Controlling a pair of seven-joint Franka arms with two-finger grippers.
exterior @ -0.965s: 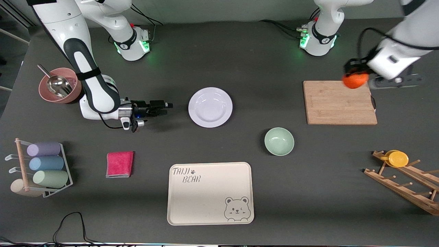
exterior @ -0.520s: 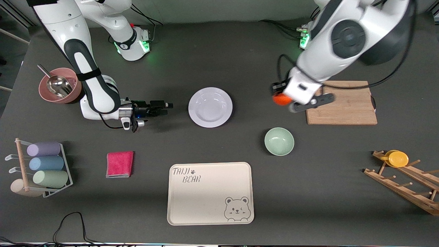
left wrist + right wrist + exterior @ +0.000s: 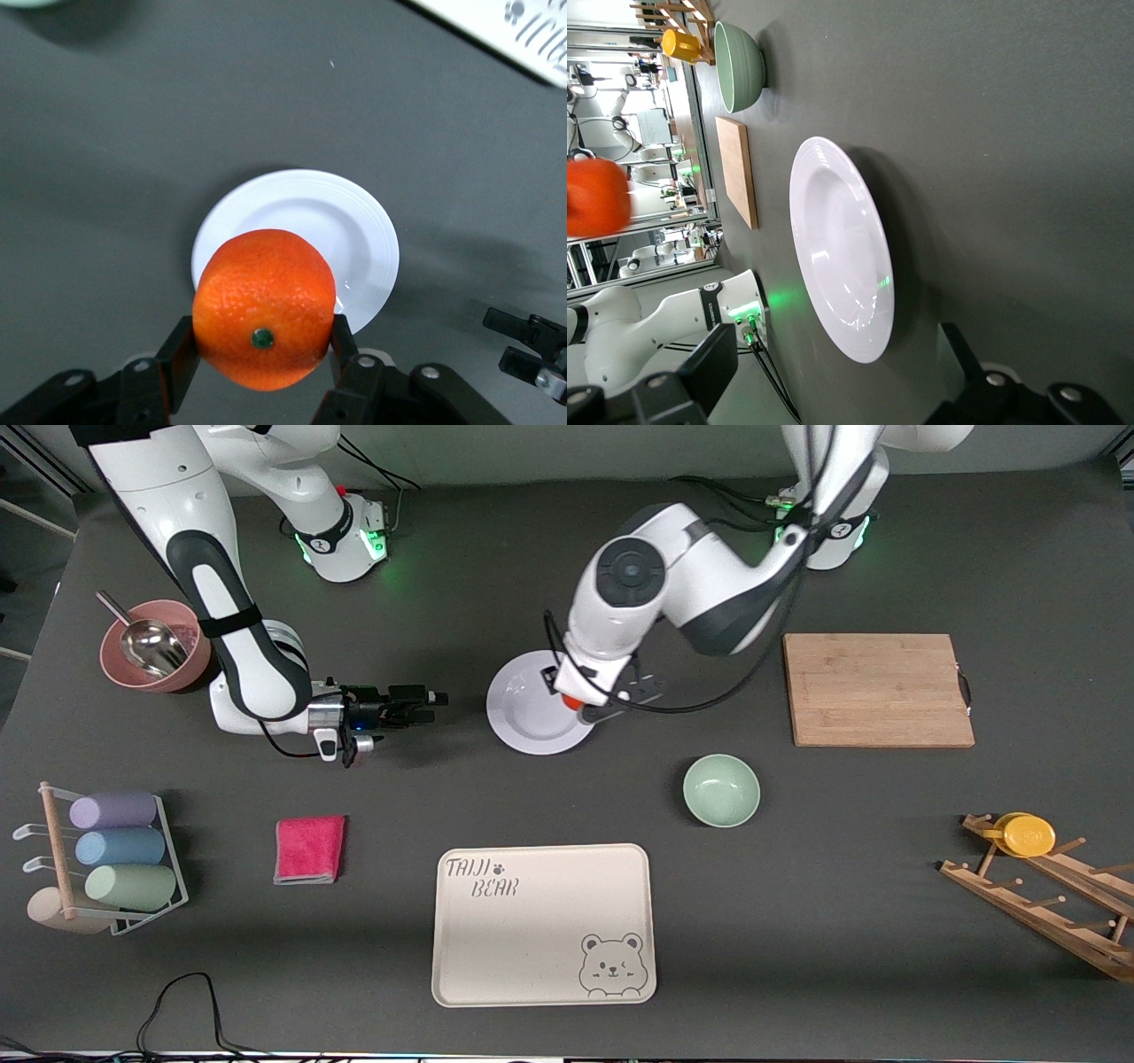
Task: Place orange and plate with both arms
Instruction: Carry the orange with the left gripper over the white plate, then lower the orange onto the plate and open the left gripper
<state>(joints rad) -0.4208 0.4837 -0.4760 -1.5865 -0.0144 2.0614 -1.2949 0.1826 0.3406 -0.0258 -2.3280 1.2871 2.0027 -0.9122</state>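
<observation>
The white plate (image 3: pixel 532 708) lies mid-table. My left gripper (image 3: pixel 578 701) hangs over the plate's edge toward the left arm's end, shut on the orange (image 3: pixel 573 702). In the left wrist view the orange (image 3: pixel 264 310) sits clamped between both fingers, with the plate (image 3: pixel 354 239) below it. My right gripper (image 3: pixel 416 698) stays low over the table beside the plate, toward the right arm's end, open and holding nothing. In the right wrist view the plate (image 3: pixel 837 248) lies just ahead of the open right gripper (image 3: pixel 833 390), and the orange (image 3: pixel 594 197) shows to the left of it.
A wooden cutting board (image 3: pixel 877 689) lies toward the left arm's end. Nearer the camera are a green bowl (image 3: pixel 721 789) and the cream bear tray (image 3: pixel 543 924). A pink bowl with a scoop (image 3: pixel 155 646), a red cloth (image 3: pixel 309 849) and a cup rack (image 3: pixel 111 859) are toward the right arm's end.
The left arm has swung from over the cutting board to over the plate, carrying the orange with it. The right arm has not moved.
</observation>
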